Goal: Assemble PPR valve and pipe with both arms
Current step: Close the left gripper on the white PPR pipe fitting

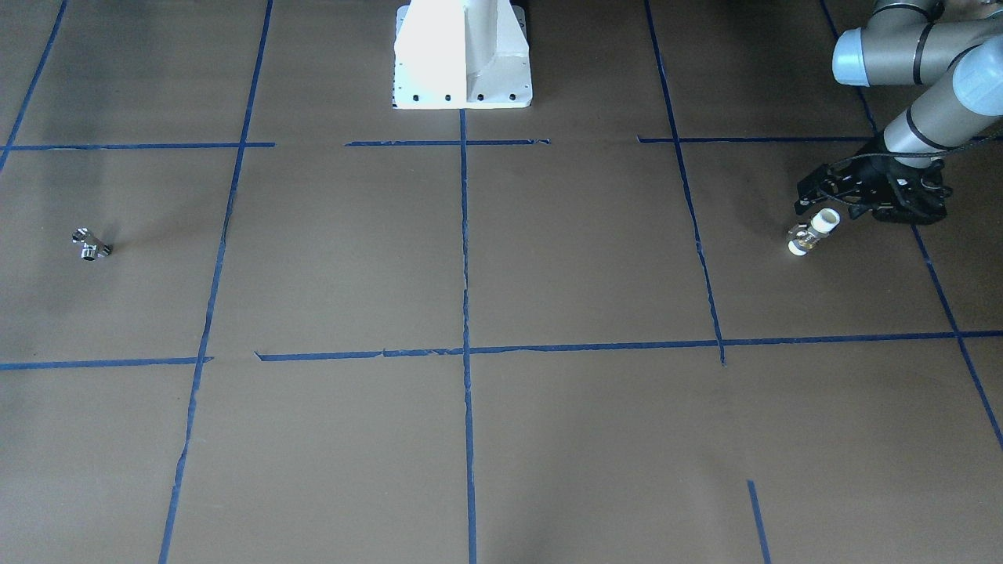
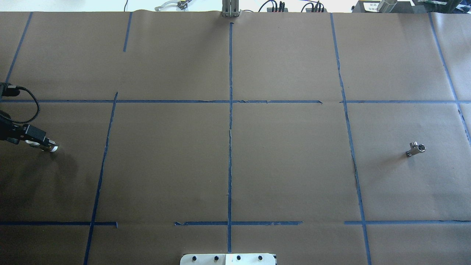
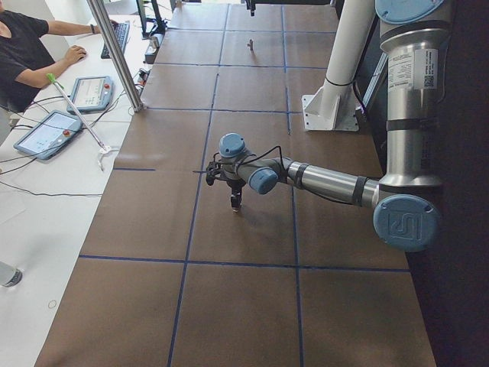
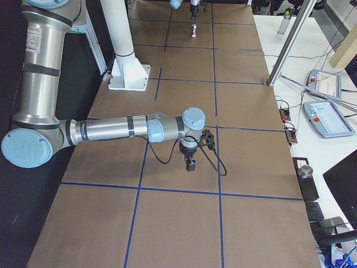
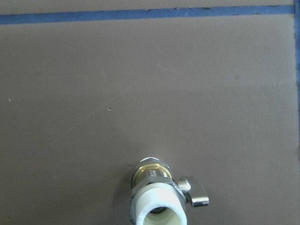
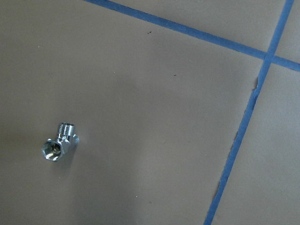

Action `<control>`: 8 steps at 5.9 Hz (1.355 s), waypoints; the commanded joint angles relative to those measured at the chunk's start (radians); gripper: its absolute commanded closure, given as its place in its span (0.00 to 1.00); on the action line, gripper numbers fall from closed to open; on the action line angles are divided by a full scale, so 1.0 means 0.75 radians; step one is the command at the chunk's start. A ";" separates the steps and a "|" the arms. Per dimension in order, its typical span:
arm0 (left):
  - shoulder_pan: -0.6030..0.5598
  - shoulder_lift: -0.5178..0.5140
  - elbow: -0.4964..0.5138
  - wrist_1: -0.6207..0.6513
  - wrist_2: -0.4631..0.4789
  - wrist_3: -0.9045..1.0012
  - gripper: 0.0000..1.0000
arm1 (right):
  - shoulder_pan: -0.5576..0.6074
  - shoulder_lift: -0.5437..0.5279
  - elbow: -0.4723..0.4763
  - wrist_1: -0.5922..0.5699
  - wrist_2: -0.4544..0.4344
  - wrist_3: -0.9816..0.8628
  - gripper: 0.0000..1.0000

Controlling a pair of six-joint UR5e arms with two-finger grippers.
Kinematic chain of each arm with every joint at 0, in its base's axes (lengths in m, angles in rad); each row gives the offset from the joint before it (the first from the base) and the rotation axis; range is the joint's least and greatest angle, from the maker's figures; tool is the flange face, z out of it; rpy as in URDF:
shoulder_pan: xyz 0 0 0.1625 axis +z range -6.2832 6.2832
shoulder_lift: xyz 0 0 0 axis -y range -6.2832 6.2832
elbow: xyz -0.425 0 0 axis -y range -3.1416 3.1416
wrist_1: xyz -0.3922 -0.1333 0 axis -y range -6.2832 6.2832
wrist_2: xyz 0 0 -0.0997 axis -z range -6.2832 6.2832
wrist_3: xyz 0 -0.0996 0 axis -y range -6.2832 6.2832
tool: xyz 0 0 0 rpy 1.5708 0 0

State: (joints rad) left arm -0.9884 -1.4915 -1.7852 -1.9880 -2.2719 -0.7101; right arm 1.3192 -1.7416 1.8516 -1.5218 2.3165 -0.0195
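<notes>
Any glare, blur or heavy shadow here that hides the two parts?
Front-facing view: the white robot pedestal is blown out, detail lost. Left wrist view: the white-and-brass plastic valve sits at the bottom edge, its near end soft. Overhead view: a broad shadow darkens the brown paper around it. Right wrist view: the small silver metal T-fitting glints but reads clearly.

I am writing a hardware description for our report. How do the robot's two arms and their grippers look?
Both the left arm and the right arm are grey tubes with light-blue round joint caps; the big caps bear a logo, and a white label sits on each upright segment. The left gripper and right gripper are black, each with a looping black cable.
</notes>
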 commanded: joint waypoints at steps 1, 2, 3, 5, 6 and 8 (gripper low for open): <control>0.001 -0.003 0.006 0.000 0.002 0.002 0.14 | 0.000 0.001 0.000 0.000 0.000 0.004 0.00; -0.001 -0.003 0.006 0.000 0.002 0.002 0.25 | 0.000 0.003 0.004 0.000 0.000 0.004 0.00; -0.001 -0.001 0.006 0.000 0.004 0.004 0.34 | 0.000 0.003 0.006 0.000 0.000 0.004 0.00; -0.001 -0.001 0.004 0.000 0.057 0.004 0.62 | 0.000 0.001 0.002 0.000 0.000 0.004 0.00; -0.001 -0.001 0.004 0.000 0.059 0.002 0.83 | 0.000 0.001 0.000 0.000 0.000 0.004 0.00; -0.003 -0.001 -0.025 0.004 0.053 -0.004 1.00 | 0.000 0.001 0.000 0.000 0.004 0.006 0.00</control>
State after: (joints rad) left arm -0.9901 -1.4922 -1.7892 -1.9860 -2.2291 -0.7100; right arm 1.3192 -1.7410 1.8517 -1.5224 2.3186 -0.0164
